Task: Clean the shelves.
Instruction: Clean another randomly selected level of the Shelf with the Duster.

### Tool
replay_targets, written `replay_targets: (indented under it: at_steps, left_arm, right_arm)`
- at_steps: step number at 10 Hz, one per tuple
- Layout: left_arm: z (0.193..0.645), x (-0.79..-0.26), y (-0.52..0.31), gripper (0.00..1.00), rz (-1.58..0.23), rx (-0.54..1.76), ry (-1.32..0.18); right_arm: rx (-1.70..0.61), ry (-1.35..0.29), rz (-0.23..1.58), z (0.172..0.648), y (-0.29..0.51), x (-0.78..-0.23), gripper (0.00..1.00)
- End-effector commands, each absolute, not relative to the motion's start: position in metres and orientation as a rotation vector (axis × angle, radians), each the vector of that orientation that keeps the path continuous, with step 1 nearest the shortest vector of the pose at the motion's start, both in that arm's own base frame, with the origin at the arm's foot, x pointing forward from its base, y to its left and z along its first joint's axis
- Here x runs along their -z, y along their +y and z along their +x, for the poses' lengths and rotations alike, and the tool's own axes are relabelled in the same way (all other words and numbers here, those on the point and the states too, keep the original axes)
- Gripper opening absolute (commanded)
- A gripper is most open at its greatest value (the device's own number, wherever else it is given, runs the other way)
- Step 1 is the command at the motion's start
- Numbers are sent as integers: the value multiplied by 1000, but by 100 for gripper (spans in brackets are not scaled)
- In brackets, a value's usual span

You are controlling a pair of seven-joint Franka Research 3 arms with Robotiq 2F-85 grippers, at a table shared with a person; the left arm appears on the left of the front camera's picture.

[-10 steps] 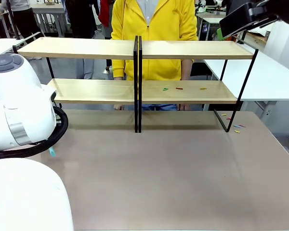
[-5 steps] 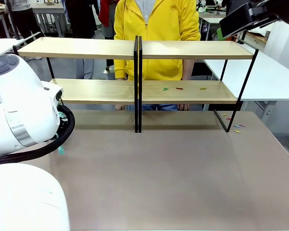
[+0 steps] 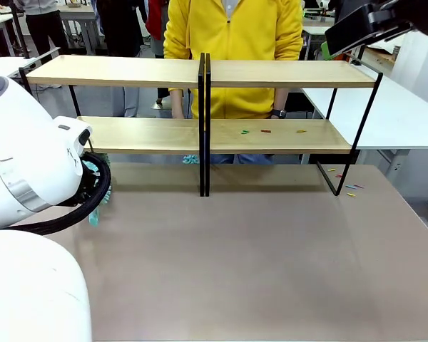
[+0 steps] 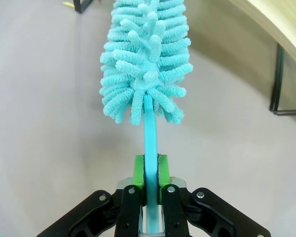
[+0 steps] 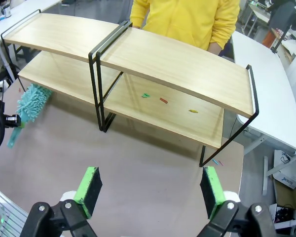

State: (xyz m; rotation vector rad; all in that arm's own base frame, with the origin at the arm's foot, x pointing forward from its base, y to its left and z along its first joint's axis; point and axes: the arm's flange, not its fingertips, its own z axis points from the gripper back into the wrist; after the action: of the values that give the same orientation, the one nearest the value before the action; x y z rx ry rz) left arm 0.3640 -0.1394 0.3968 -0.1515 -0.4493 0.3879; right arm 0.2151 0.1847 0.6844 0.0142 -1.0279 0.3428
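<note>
- Left gripper was clamped on the handle of a teal duster, with the fluffy head over the table, just in front of the left rack.
- Right gripper hung high with its jaws wide apart, holding nothing.
- The shelves stood across the table's far side.
- Small coloured scraps lay on the lower right board.

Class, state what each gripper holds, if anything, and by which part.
Left gripper: the turquoise duster, pinched by its thin handle below the fluffy head. Right gripper: open, holding nothing.
</note>
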Motion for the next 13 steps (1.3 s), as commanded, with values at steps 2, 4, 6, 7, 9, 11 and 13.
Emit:
replay_targets:
  at_steps: [2, 4, 6, 7, 9, 11, 13]
  left_arm:
    - [341, -397, -122, 0, -283, -268, -370]
    - [334, -410, -111, 0, -411, -137, -291]
    - [321, -426, -94, 0, -581, 101, -53]
    - [314, -432, -83, 0, -626, 194, 57]
    - [299, -453, -46, 0, -701, 332, 157]
    - [285, -478, 4, 0, -815, 393, 71]
    - [266, -498, 45, 0, -987, 431, -95]
  right_arm:
    - [-336, -1030, 13, 215, 184, -684, 100]
    - [-336, -1030, 13, 215, 184, -684, 100]
    - [-336, -1030, 13, 215, 184, -684, 100]
    - [-336, -1030, 13, 215, 184, -684, 100]
    - [-336, -1030, 13, 215, 184, -684, 100]
    - [-336, -1030, 13, 215, 184, -684, 100]
    - [-336, -1030, 13, 215, 184, -684, 100]
